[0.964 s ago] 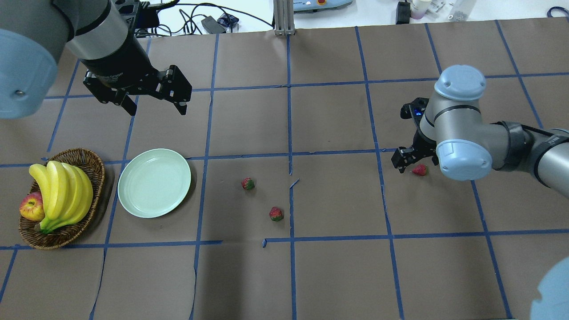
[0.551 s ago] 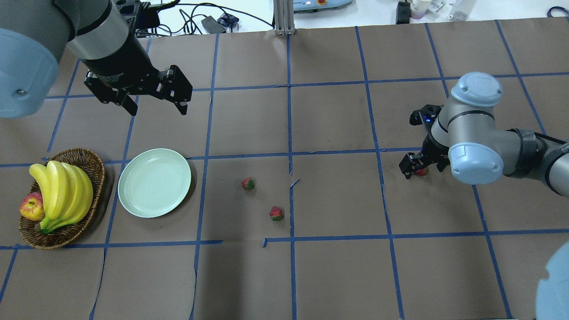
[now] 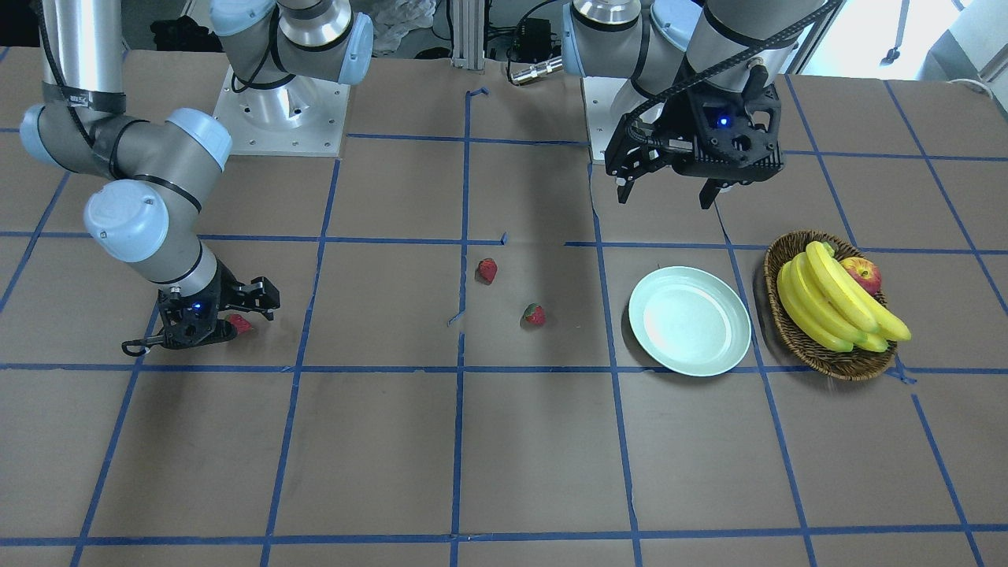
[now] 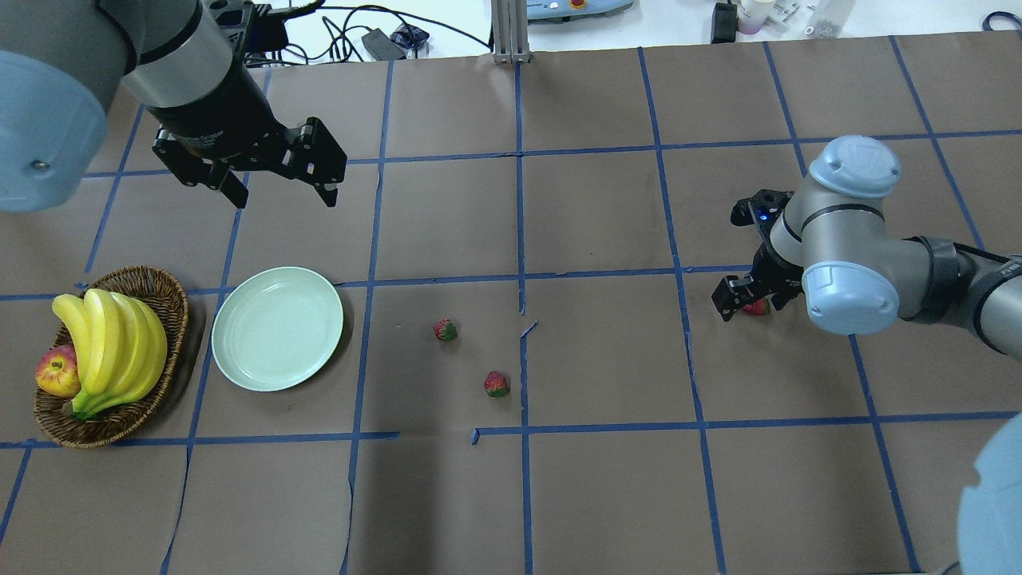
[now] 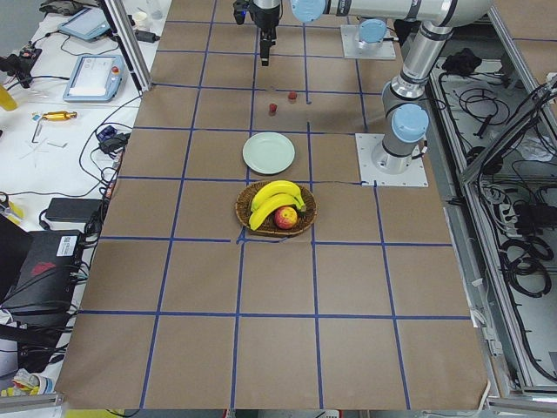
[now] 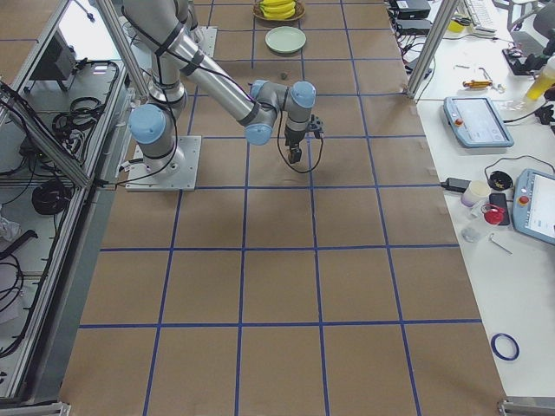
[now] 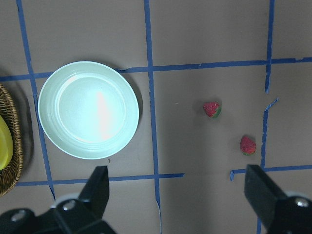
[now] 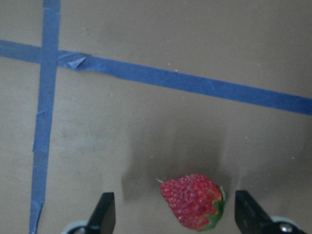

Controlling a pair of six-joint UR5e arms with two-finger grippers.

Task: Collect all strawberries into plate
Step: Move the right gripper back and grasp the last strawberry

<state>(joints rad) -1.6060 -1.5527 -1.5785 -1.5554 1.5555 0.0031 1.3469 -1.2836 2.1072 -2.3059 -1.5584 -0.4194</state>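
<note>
Two strawberries (image 4: 445, 330) (image 4: 496, 384) lie on the brown table near its middle, right of the pale green plate (image 4: 277, 328), which has nothing on it. A third strawberry (image 4: 754, 307) lies at the right. My right gripper (image 4: 749, 307) is low over it and open; in the right wrist view the berry (image 8: 192, 201) sits between the spread fingers (image 8: 105, 214) without touching them. My left gripper (image 4: 283, 200) is open and holds nothing, high above the table behind the plate. Its wrist view shows the plate (image 7: 87, 109) and two berries (image 7: 211, 109) (image 7: 247, 145).
A brown wicker basket (image 4: 164, 291) with bananas and an apple stands left of the plate, close to its rim. Blue tape lines grid the table. Cables and devices lie beyond the far edge.
My right gripper has come down a little around the third strawberry, which now shows only partly under the arm. The left arm, the plate and the other berries have not moved.
</note>
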